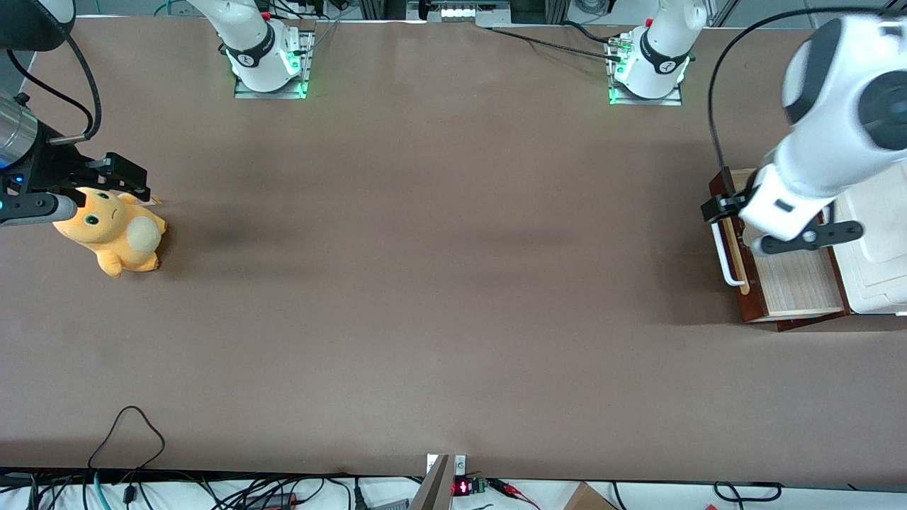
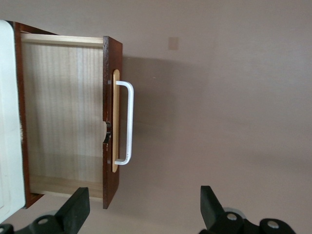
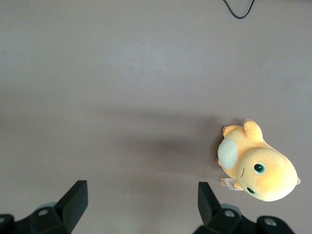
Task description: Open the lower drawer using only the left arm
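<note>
Reddish-brown shallow wooden lower drawer (image 1: 793,290) with a pale wood-grain inside is sitting pulled out from the white cabinet (image 1: 875,255) at the working arm's end of the brown table (image 1: 425,283). White loop handle (image 1: 724,251) on a tan strip is facing out on the drawer front, toward the parked arm's end. Glossy white left arm (image 1: 822,163) with dark grey joint bands is hanging over the drawer, and its small black gripper (image 2: 144,212) is hovering above the drawer front, fingers (image 2: 75,207) spread wide apart and gripping nothing; the handle (image 2: 127,122) is sitting clear of both fingertips. Drawer interior (image 2: 63,112) is lying open in the wrist view, cabinet edge (image 2: 9,122) just beside it. Orange plush toy (image 1: 113,230) is lying well apart from the drawer, toward the parked arm's end of the table.
</note>
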You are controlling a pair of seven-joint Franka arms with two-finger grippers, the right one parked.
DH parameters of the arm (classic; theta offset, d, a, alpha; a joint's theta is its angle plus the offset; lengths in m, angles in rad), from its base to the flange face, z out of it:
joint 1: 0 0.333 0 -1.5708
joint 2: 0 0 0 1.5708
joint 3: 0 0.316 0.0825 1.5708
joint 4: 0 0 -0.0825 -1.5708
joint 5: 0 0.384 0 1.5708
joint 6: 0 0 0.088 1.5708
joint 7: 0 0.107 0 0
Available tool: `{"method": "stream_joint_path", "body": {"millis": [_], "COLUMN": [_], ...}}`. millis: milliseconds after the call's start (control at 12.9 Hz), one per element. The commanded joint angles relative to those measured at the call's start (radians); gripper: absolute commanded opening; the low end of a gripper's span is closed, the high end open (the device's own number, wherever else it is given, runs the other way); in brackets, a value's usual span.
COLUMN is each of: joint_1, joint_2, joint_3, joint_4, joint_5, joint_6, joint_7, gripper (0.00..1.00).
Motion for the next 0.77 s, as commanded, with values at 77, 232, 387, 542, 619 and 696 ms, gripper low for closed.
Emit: {"method": "stream_joint_path", "body": {"millis": [77, 232, 387, 542, 619, 696], "joint_1": [-0.057, -0.067, -0.07, -0.07, -0.07, -0.07], "joint_2": [-0.036, -0.049, -0.051, -0.051, -0.049, -0.051], "joint_3": [0.119, 0.14, 0.141, 0.141, 0.142, 0.141], "joint_4": [-0.033, -0.042, -0.043, -0.043, -0.042, -0.042], "joint_5": [-0.11, -0.118, -0.118, -0.116, -0.115, -0.112], "joint_6": [0.03, 0.03, 0.03, 0.027, 0.027, 0.027], "joint_7": [0.115, 0.143, 0.166, 0.178, 0.183, 0.185], "gripper": [1.0, 1.0, 1.0, 1.0, 1.0, 1.0]}}
